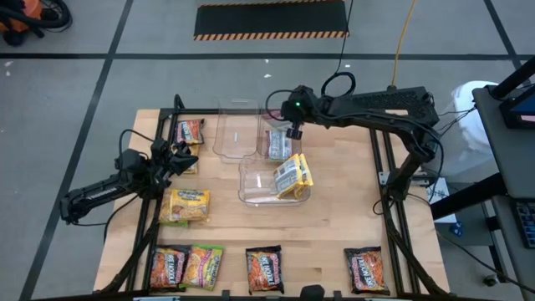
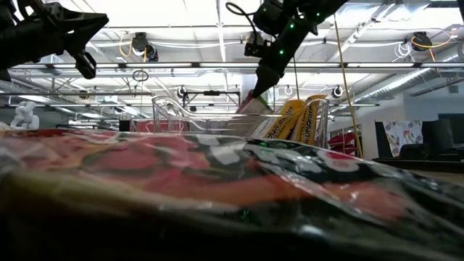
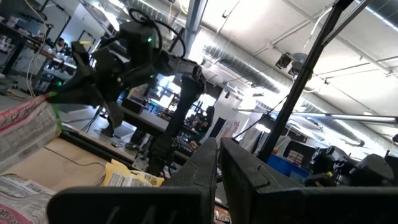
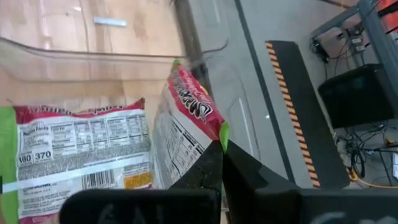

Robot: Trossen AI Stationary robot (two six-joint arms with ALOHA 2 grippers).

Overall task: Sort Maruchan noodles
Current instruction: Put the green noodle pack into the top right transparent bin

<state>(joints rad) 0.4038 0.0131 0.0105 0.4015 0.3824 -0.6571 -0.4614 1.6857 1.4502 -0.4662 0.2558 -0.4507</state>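
Your right gripper (image 4: 221, 149) pinches a pink packet (image 4: 186, 124) over the far bin (image 1: 280, 142) — left gripper (image 3: 219, 155) closed (empty), near the desk's left edge.

Three clear plastic bins (image 1: 236, 132) stand mid-table; about ten flat plastic noodle packets (image 1: 187, 206) show, yellow, lime-green, orange-red and dark.

Grey floor (image 1: 100, 33) crossed by dark tape lines. Black mat (image 1: 271, 18) with hazard-striped edges beyond the table's far side. Light wood table (image 1: 334, 217) on dark frame. Yellow cable (image 1: 403, 33) runs across the floor. Industrial ceiling (image 2: 217, 43), exposed trusses, silver ducting (image 3: 249, 59), bright overhead light. Blue bins (image 3: 292, 167) at the back.
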